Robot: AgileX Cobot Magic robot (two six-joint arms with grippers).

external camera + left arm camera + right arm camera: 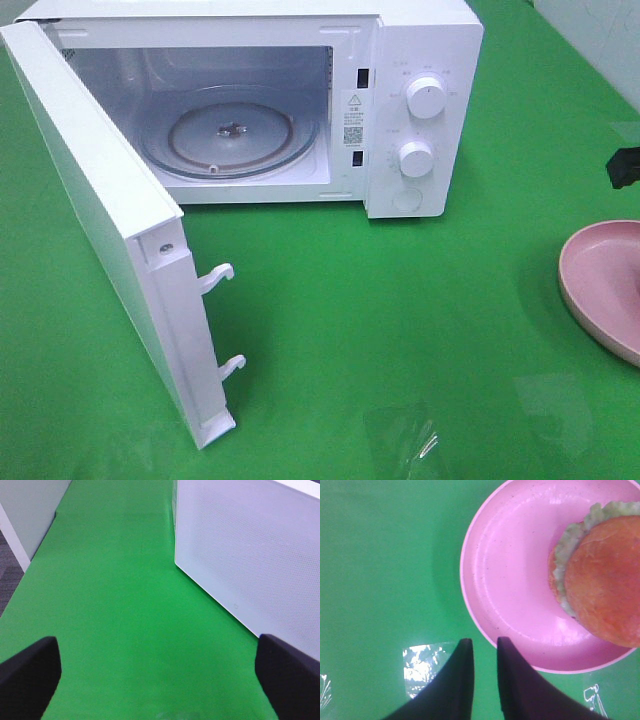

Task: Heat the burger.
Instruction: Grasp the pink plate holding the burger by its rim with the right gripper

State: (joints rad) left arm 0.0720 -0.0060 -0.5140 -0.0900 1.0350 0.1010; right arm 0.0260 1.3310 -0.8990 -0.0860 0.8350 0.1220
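The burger [605,585], with a glossy brown bun and a green lettuce frill, lies on the right side of the round pink plate [510,580] in the right wrist view. In the exterior high view only part of the plate [600,280] shows at the right edge, and the burger is almost out of view. My right gripper [484,645] hovers above the cloth just off the plate's rim, its fingers nearly together and empty. My left gripper [160,680] is wide open and empty over the cloth beside the microwave door [250,555]. The white microwave [300,100] stands open with a bare glass turntable [230,130].
The microwave door [110,230] swings out to the left front, with two latch hooks [220,275] sticking out. Two knobs [425,100] sit on the control panel. A black part of the right arm [625,165] shows at the right edge. Green cloth [400,320] covers the table.
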